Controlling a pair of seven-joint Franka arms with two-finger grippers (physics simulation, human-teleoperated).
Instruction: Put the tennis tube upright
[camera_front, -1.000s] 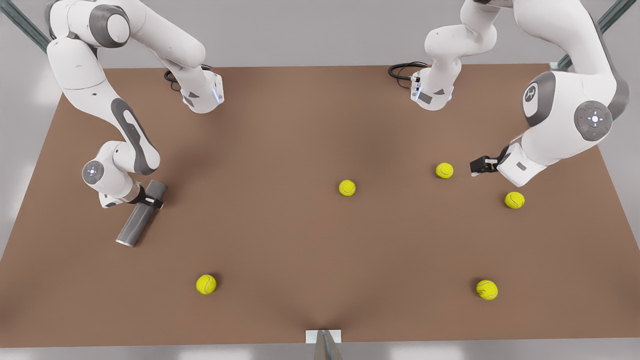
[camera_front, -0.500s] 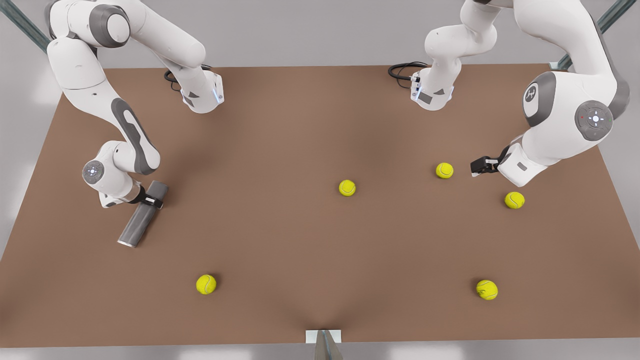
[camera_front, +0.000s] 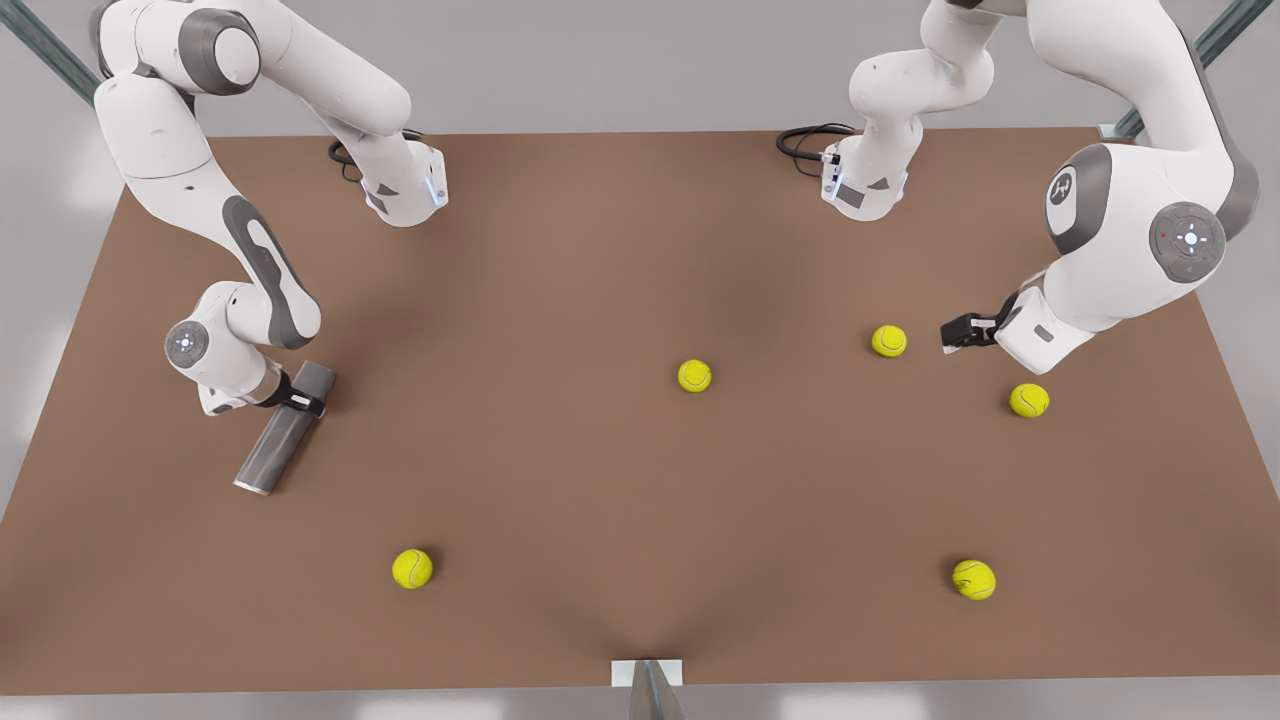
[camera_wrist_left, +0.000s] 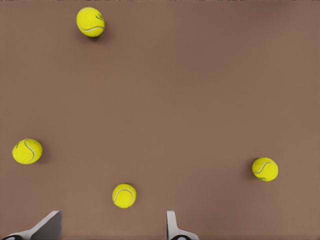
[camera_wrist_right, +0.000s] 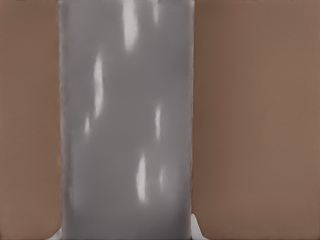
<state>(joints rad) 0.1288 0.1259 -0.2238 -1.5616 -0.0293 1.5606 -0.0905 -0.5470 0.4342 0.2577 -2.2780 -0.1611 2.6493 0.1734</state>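
Note:
The tennis tube (camera_front: 270, 452) is a dark grey cylinder with a silvery rim at its near end. It lies slanted over the brown table (camera_front: 560, 250) at the front view's left. My right gripper (camera_front: 300, 403) is shut on the tennis tube near its far end. The right wrist view has the tennis tube (camera_wrist_right: 125, 120) close up, with a fingertip (camera_wrist_right: 196, 230) at its side. My left gripper (camera_front: 957, 331) waits at the front view's right, near a tennis ball (camera_front: 889, 341). In the left wrist view the left gripper (camera_wrist_left: 111, 232) is open with nothing between its fingers.
Several yellow-green tennis balls lie scattered on the table, among them one at the middle (camera_front: 694, 376), one at the near left (camera_front: 412, 568) and one at the near right (camera_front: 974, 579). Both arm bases (camera_front: 405, 190) stand at the table's far edge.
The tennis tube and my right gripper have shifted only very slightly. The left arm has not moved.

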